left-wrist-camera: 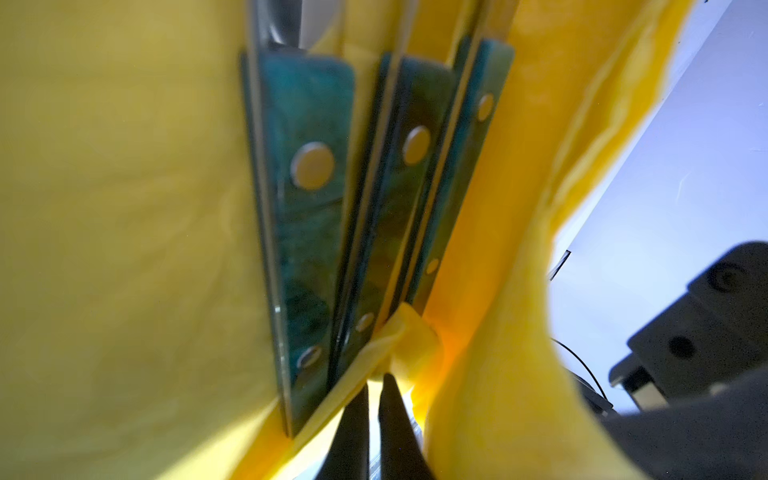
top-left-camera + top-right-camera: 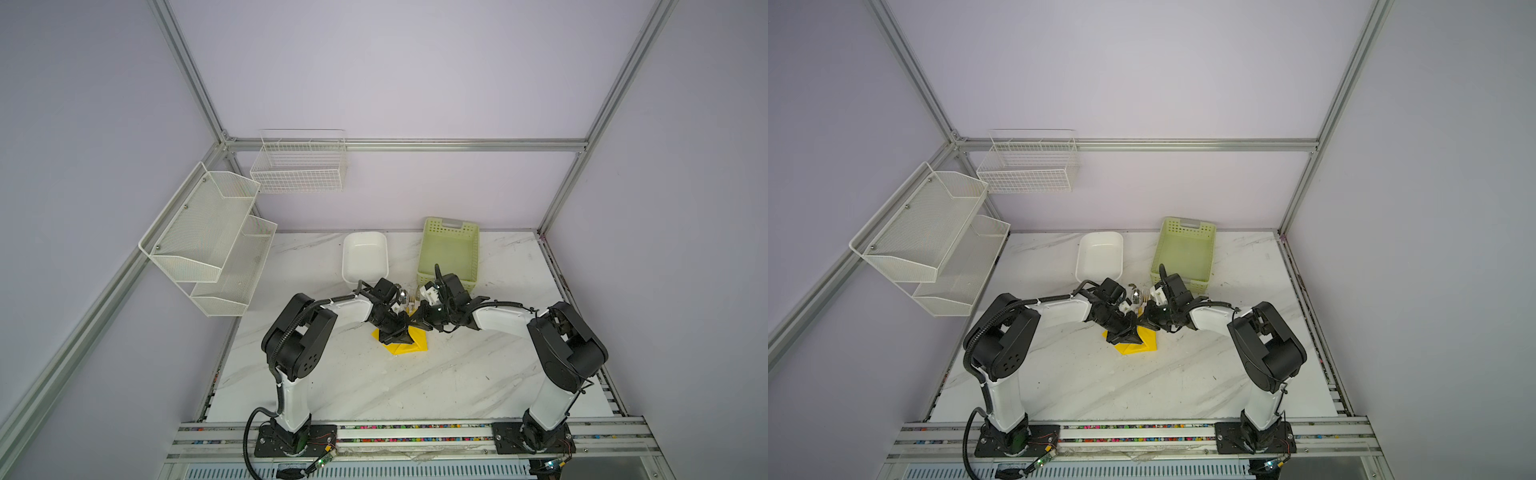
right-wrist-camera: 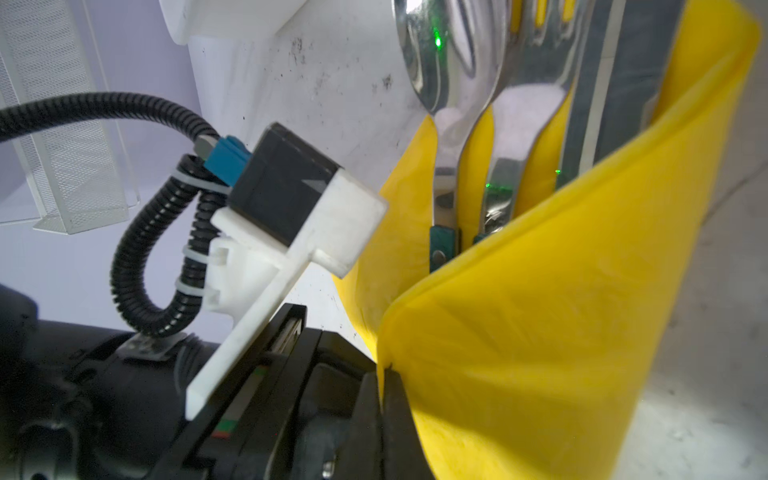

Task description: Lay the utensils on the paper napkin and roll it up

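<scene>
The yellow paper napkin [image 2: 405,350] [image 2: 1136,348] lies mid-table, its sides lifted around the utensils. In the right wrist view a spoon [image 3: 449,62], a fork [image 3: 536,70] and a knife-like piece [image 3: 615,91] lie side by side on the napkin [image 3: 540,311]. Their teal handles [image 1: 307,187] fill the left wrist view between folds of the napkin [image 1: 104,208]. In both top views the spoon bowl [image 2: 402,296] [image 2: 1136,296] pokes out at the far end. My left gripper [image 2: 402,332] [image 2: 1128,330] [image 1: 374,382] is slightly open at a napkin edge by the handle ends. My right gripper [image 2: 417,322] [image 2: 1144,322] [image 3: 382,370] is shut on the opposite raised edge.
A white tub [image 2: 353,274] and a pale green perforated basket [image 2: 428,249] stand just behind the grippers. White mesh shelves [image 2: 208,237] and a wire basket [image 2: 299,166] hang on the left and back walls. The two wrists nearly touch above the napkin.
</scene>
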### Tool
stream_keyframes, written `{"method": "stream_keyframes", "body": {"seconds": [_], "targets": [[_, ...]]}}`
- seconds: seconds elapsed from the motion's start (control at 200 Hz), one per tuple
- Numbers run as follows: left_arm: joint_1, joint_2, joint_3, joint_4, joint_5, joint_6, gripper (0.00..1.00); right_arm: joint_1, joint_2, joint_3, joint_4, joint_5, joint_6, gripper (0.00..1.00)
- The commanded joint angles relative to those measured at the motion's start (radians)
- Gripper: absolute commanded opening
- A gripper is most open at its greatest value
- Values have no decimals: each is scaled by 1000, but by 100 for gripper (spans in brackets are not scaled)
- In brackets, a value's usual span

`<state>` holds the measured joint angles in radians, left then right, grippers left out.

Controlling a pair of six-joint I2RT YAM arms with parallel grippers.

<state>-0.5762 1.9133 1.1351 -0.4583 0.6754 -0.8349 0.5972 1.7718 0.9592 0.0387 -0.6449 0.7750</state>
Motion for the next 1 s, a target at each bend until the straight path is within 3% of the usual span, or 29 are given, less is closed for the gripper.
{"method": "stream_keyframes", "body": {"seconds": [0.0,0.64,0.995], "targets": [[3,-35,31,-32,-28,3,10,9,14,3,30,10,11,0],[7,-146,-13,-130,-62,35,11,10,91,4,51,17,-10,0],[12,-128,-59,-152,-98,68,10,9,98,12,38,27,-15,0]]}}
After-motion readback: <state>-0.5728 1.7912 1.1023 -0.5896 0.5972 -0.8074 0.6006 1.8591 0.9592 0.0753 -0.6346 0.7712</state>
